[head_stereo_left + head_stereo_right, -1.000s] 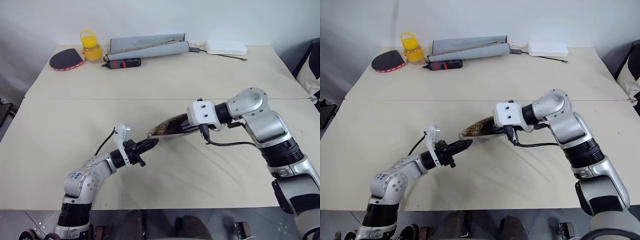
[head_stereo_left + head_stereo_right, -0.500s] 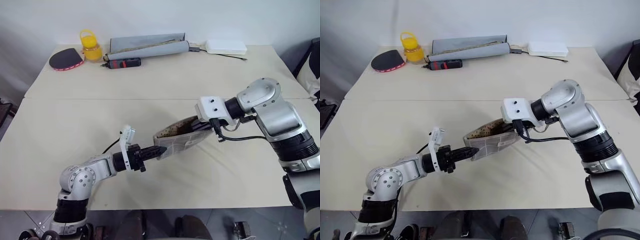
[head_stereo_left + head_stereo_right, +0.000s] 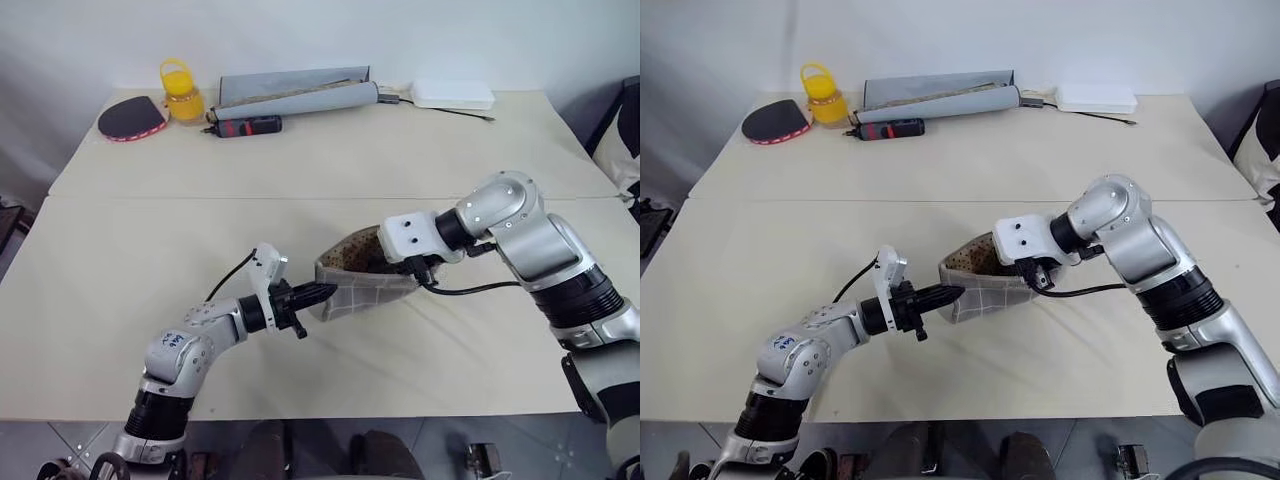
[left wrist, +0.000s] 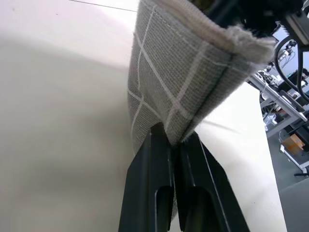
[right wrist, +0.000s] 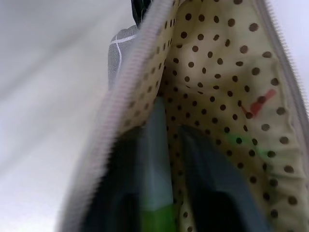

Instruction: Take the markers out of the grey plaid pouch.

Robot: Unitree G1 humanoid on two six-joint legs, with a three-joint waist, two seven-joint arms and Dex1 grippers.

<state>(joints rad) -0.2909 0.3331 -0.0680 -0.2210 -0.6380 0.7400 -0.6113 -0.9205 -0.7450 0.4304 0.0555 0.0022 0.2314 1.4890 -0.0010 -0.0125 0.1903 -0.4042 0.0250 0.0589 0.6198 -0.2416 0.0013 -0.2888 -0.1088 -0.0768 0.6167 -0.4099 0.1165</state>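
we note the grey plaid pouch (image 3: 362, 283) now hangs mouth-up; left gripper (image 3: 318, 294) still clenches its corner, right gripper's (image 5: 161, 140) fingers now parted around a green marker (image 5: 155, 179) inside.

Left hand (image 3: 318, 293) pinches grey plaid pouch (image 3: 362, 281) corner; right hand (image 3: 400, 262) inside mouth.

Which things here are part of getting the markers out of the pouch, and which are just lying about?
In the job: grey plaid pouch; green marker inside it; left gripper; right gripper.

Lying about: paddle; yellow jar; red-and-black tool; grey rolled case; white box.
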